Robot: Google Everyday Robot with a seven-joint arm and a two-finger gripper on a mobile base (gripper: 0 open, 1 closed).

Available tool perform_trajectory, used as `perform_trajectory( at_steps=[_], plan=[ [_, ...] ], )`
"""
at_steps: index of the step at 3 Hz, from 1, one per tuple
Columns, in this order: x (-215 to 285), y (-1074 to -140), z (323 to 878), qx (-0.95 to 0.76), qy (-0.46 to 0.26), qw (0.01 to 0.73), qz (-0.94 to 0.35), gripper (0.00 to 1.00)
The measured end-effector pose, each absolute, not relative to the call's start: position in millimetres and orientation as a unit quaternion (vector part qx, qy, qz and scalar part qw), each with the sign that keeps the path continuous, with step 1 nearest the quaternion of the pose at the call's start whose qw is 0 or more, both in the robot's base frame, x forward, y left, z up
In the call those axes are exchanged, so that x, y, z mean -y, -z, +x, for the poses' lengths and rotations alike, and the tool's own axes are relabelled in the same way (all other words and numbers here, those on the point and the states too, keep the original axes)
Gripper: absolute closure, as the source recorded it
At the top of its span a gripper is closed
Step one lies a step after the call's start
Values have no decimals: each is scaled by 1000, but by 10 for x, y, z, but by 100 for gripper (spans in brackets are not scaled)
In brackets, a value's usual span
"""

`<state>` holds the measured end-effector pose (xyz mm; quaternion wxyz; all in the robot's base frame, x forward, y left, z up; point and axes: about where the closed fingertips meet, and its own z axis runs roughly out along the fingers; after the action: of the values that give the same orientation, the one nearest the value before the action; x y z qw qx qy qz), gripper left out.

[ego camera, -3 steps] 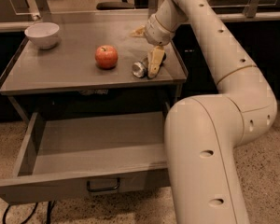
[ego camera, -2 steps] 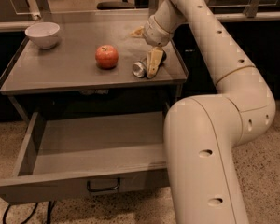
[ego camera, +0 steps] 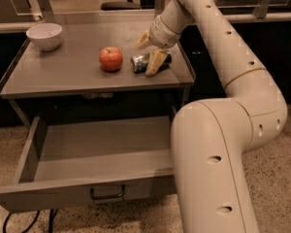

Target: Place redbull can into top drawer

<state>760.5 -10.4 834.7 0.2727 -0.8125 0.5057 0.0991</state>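
Note:
The redbull can (ego camera: 139,62) lies on its side at the right of the grey cabinet top (ego camera: 53,76), its shiny silver end facing the apple. My gripper (ego camera: 148,57) comes down from the right and straddles the can, one tan finger (ego camera: 155,63) in front and the other behind, closing on it. The can still rests on the surface. The top drawer (ego camera: 43,195) is pulled wide open below the cabinet top, with nothing inside, and its dark handle (ego camera: 107,193) is centred on the front panel.
A red-orange apple (ego camera: 110,58) stands just left of the can. A white bowl (ego camera: 44,35) sits at the far left corner of the cabinet top. My large arm (ego camera: 218,144) fills the right side, next to the drawer's right end.
The can has shifted a little up and to the left with the gripper fingers around it. The apple, bowl and drawer have not moved.

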Motion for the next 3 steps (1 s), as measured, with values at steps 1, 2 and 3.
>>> perform_trajectory(
  at_steps=[1, 2, 3],
  plan=[
    [104, -8347, 7606, -506, -99, 273, -812, 62],
    [104, -8347, 7606, -506, -99, 273, -812, 85],
    [94, -8345, 7645, -511, -93, 275, -809, 100]
  ],
)
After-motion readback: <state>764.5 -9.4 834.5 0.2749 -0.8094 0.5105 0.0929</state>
